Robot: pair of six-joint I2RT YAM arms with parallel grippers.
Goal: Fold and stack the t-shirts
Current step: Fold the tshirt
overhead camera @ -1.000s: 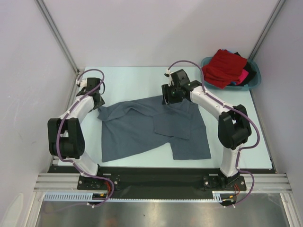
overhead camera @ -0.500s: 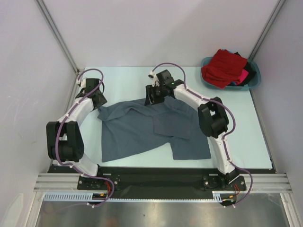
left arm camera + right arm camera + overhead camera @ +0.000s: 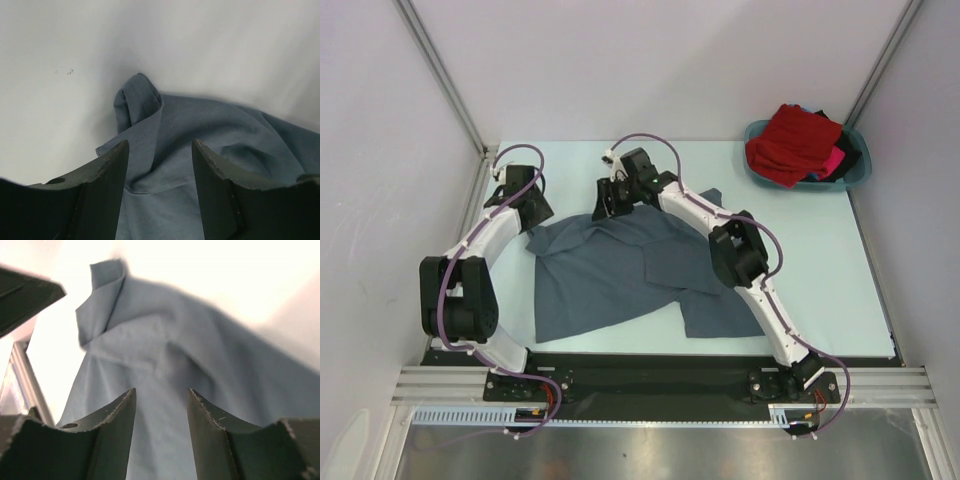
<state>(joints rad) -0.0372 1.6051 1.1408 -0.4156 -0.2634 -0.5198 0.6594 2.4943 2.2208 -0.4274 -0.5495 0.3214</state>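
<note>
shirt (image 3: 605,280) spread at centre, basin (image 3: 861,176) far right, shirts (image 3: 794,140) piled inside

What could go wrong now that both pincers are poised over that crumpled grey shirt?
1. The grey t-shirt lies rumpled, with flaps folded over. Either open pincer might pinch several layers, so lifting could bunch it rather than spread it.
2. The left pincer hangs over a curled corner and might catch only that curl, which may slip out.
3. The arm of the right pincer stretches across the cloth and could drag it when moving.
</note>
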